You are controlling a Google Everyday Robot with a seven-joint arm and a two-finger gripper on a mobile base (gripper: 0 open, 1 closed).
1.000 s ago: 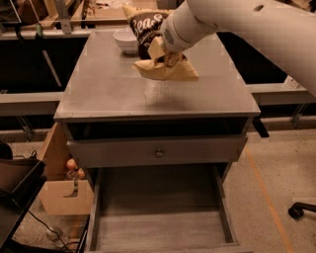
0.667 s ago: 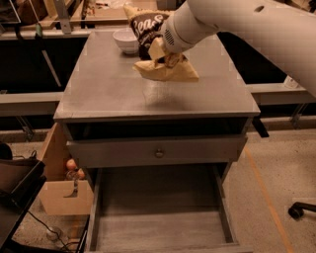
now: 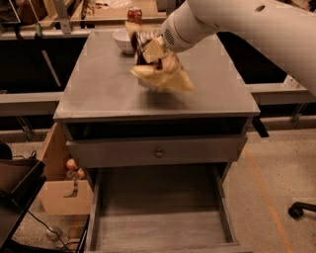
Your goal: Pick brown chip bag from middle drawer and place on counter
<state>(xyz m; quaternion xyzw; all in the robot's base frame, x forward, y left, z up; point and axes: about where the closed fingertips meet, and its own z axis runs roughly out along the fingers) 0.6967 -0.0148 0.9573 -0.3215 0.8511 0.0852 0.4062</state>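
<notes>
My gripper (image 3: 152,50) is over the middle of the grey counter (image 3: 98,84), at the end of the white arm that reaches in from the upper right. It is letting go of the brown chip bag (image 3: 165,79). The bag hangs crumpled just above the counter top, its tan end lowest and its dark brown part up by the fingers. Its shadow lies on the counter under it. The middle drawer (image 3: 158,222) stands pulled out below, and its plank floor shows nothing on it.
A white bowl (image 3: 121,39) stands at the counter's back left, close behind the bag. A red soda can (image 3: 134,14) stands on the wooden table beyond. A shut drawer front with a round knob (image 3: 159,152) sits above the open drawer. A cardboard box (image 3: 61,190) stands on the floor at left.
The bag has sunk slightly toward the counter top. The drawers, bowl and can have not moved.
</notes>
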